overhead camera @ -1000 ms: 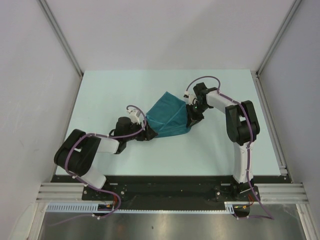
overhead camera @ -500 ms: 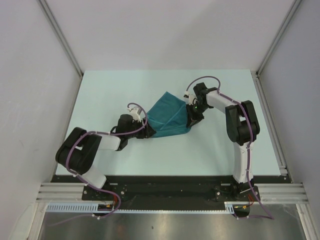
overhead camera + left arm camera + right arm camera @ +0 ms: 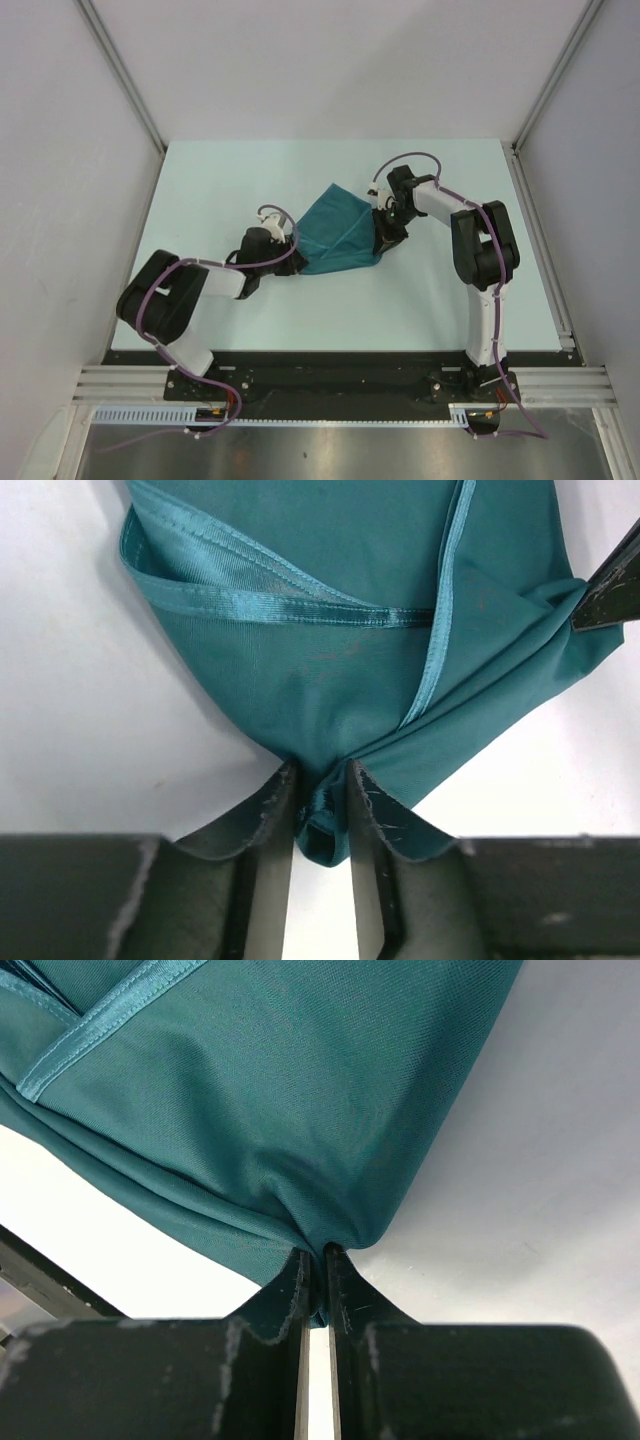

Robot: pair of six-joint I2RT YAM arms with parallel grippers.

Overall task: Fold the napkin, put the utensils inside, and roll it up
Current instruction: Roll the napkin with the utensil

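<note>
Pale desk [image 3: 250, 180], arms mounted at its near edge. Napkin [image 3: 340, 232] sits mid-desk, slightly right of centre, folded over into a rough triangle. Apex points far, and the broad near edge is the long axis, running left-right between the two tools. A hemmed edge crosses the top layer in the left wrist view. Left tool [image 3: 321, 772] is at the near-left corner, jaws narrow, pinching a bunched cloth tip. Right tool [image 3: 316, 1253] is on the right edge, jaws almost together, clamped on a gathered fold. Cloth drapes between both grips.
</note>
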